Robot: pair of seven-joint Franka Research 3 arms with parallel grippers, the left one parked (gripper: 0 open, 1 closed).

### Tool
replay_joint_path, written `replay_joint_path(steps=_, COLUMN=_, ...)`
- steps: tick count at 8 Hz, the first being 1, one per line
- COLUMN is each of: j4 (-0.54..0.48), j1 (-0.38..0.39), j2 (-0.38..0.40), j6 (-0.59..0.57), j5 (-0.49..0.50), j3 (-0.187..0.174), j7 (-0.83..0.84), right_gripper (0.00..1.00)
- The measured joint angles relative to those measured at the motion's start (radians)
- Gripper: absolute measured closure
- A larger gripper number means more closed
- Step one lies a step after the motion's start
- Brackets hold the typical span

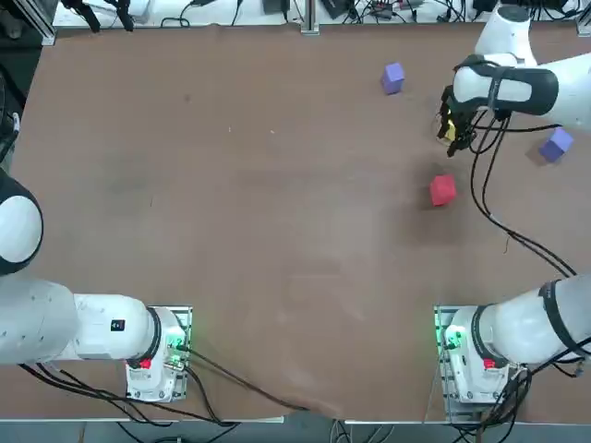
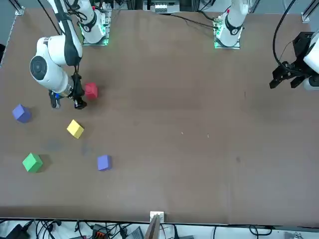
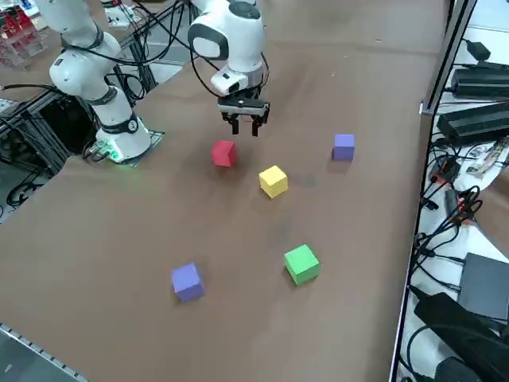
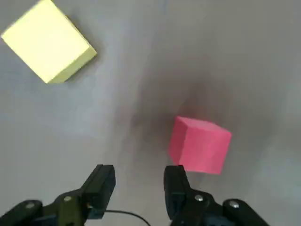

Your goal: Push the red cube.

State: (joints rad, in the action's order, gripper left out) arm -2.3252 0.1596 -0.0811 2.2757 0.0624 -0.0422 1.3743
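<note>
A big brown counter (image 1: 277, 203) fills the room. Black cables (image 3: 445, 199) and dark boxes (image 3: 481, 119) lie on the floor beside it.

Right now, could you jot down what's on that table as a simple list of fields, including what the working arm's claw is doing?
table: brown top
red cube: alone on the table, untouched
yellow cube: beside the red one, apart from it
green cube: nearer the table's edge
purple cubes: two, and, far apart
right gripper: above the table next to the red cube, fingers partly apart, holding nothing
task progress: red cube not yet pushed, as far as can be seen
</note>
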Motion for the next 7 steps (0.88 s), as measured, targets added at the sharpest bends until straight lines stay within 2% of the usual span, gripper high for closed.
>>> replay_joint_path(steps=3, j4=-0.08, j1=0.033, j2=-0.003, j6=0.056, j5=0.012, j3=0.0, j7=0.121, right_gripper=0.36)
replay_joint_path(steps=5, j4=-0.114, j1=0.083, j2=-0.003, j6=0.081, j5=0.012, j3=0.001, j7=0.211, right_gripper=0.38)
replay_joint_path(steps=7, j4=-0.193, j1=0.131, j2=-0.001, j6=0.174, j5=0.013, j3=0.002, j7=0.234, right_gripper=0.39)
